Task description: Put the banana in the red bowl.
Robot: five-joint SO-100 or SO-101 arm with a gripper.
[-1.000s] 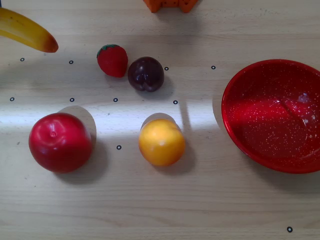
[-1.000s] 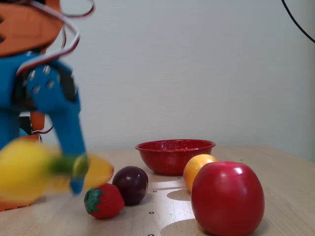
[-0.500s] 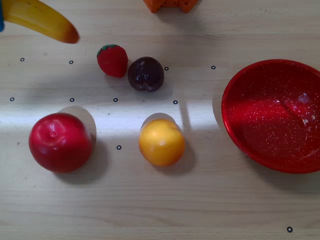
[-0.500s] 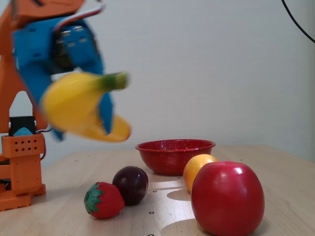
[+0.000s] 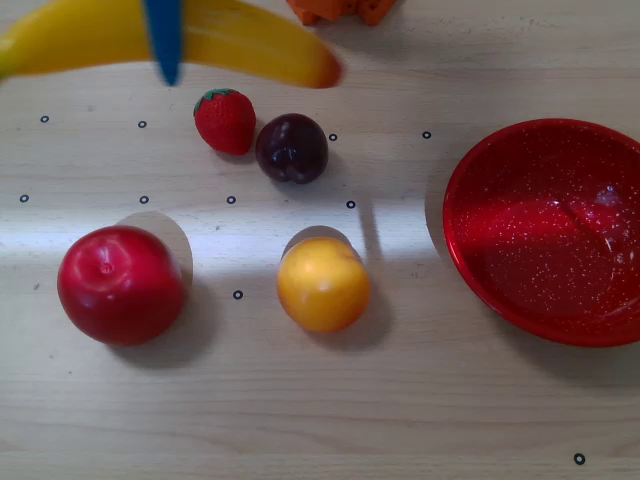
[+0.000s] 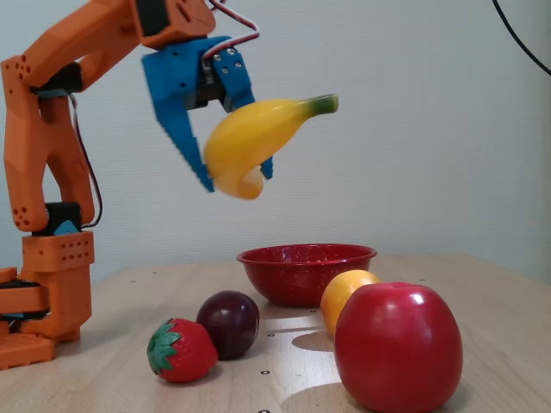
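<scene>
My blue gripper [image 6: 234,181] is shut on the yellow banana [image 6: 258,138] and holds it high above the table, its green stem end pointing right in the fixed view. In the overhead view the banana [image 5: 240,40] lies across the top left, close to the lens, with one blue finger [image 5: 165,40] crossing it. The glossy red bowl [image 5: 545,230] with white speckles sits empty at the right of the overhead view; in the fixed view the bowl [image 6: 306,271] stands on the table below and to the right of the held banana.
On the table stand a big red apple [image 5: 120,285], a round orange-yellow fruit [image 5: 322,284], a dark plum [image 5: 292,148] and a strawberry [image 5: 225,120]. The orange arm base [image 6: 47,284] stands at the left in the fixed view.
</scene>
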